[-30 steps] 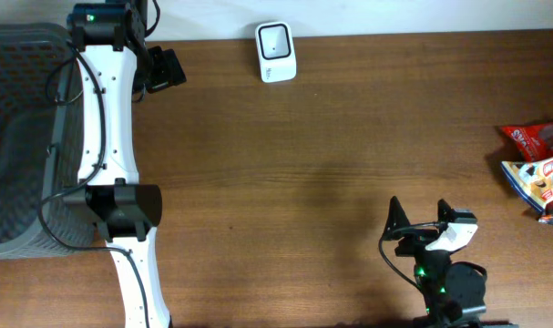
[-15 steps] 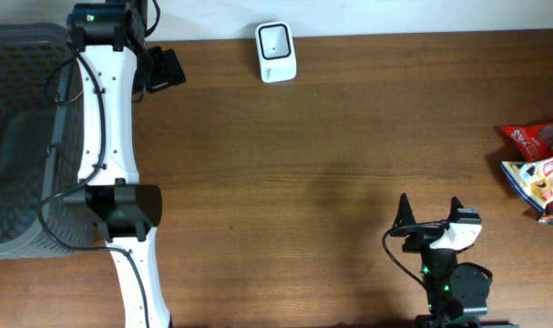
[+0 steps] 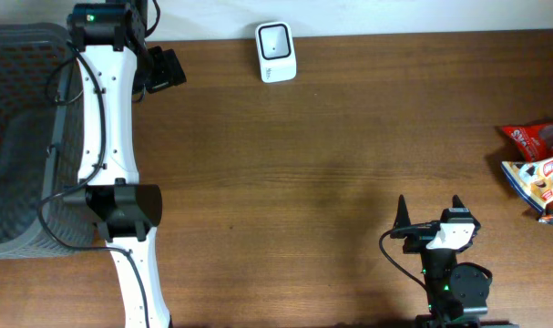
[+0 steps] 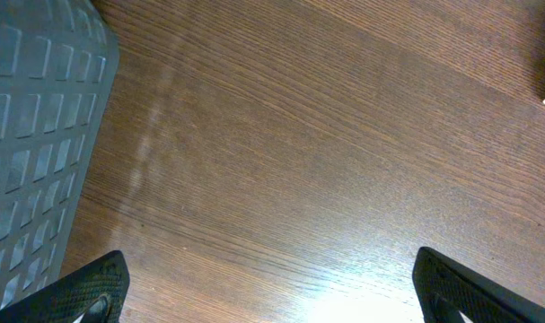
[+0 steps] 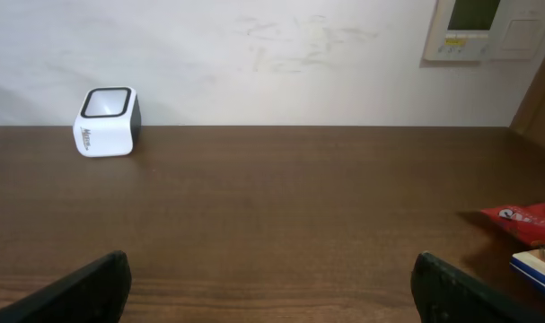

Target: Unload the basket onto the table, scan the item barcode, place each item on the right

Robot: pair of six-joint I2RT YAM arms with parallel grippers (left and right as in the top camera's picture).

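The white barcode scanner (image 3: 276,52) stands at the table's far edge, and shows small at the back left in the right wrist view (image 5: 107,121). Two snack packets lie at the right edge: a red one (image 3: 536,138) (image 5: 522,222) and a blue and white one (image 3: 540,180) (image 5: 541,265). Near the front edge my right gripper (image 3: 430,211) (image 5: 272,292) is open and empty, pointing at the far wall, left of the packets. My left gripper (image 3: 165,69) (image 4: 272,296) hangs open over bare wood at the back left, holding nothing.
A grey mesh basket (image 3: 21,137) (image 4: 30,135) takes up the left end of the table, right beside my left arm. A wall panel (image 5: 483,27) hangs behind the table on the right. Brown wood (image 3: 331,173) spreads between scanner and packets.
My right arm has swung slightly to the right, so its fingers now point straight at the far wall. The left arm, scanner and packets have not moved.
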